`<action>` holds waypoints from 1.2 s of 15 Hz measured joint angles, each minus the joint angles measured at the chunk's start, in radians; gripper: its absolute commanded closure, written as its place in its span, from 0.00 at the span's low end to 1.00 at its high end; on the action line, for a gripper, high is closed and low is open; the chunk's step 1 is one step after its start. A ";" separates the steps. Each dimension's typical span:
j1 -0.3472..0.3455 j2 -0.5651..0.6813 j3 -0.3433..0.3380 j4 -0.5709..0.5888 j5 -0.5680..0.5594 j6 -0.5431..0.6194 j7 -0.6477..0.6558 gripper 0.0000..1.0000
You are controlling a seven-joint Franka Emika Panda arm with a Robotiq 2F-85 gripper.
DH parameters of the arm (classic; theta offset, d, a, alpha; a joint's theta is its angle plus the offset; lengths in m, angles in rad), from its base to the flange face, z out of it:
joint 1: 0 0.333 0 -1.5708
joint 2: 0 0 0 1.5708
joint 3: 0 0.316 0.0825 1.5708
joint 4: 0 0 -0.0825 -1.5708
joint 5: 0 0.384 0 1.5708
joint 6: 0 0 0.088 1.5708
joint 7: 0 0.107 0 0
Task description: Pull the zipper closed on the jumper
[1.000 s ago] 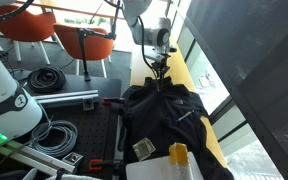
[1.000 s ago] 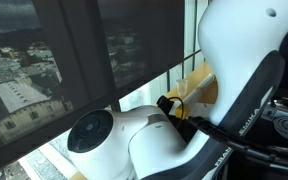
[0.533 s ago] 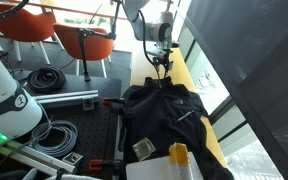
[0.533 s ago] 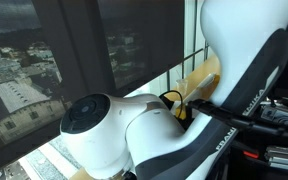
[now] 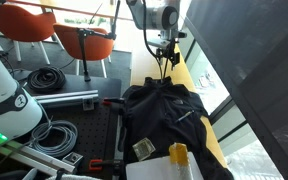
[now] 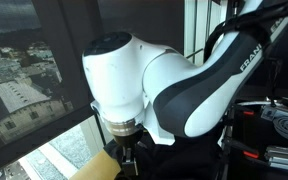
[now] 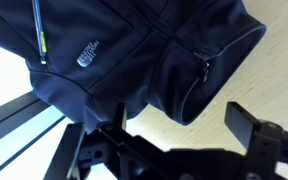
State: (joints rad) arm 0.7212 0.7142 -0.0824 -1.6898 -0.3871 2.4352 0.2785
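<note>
- Black fleece jumper (image 5: 164,110) lies spread on the light wooden tabletop (image 5: 189,75), collar toward the far edge.
- Gripper (image 5: 165,58) hangs above the far edge, clear of the fabric. Jaws look parted, nothing held.
- Step looks like release/retreat; can't tell if the zipper (image 7: 37,30) is fully shut.
- Next: check the zip line; if it's open, re-pinch the pull.

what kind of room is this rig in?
Likely a robotics lab or office: orange chairs, coiled cables, big windows overlooking buildings. The black jumper lies on the workbench.
</note>
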 measured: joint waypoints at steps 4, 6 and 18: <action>-0.055 -0.177 0.002 -0.154 0.003 -0.019 0.056 0.00; -0.105 -0.277 0.013 -0.235 0.008 -0.038 0.062 0.00; -0.515 -0.852 0.077 -0.679 0.040 -0.017 -0.104 0.00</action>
State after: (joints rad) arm 0.2062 -0.1377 -0.0052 -2.3689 -0.3471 2.4181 0.1741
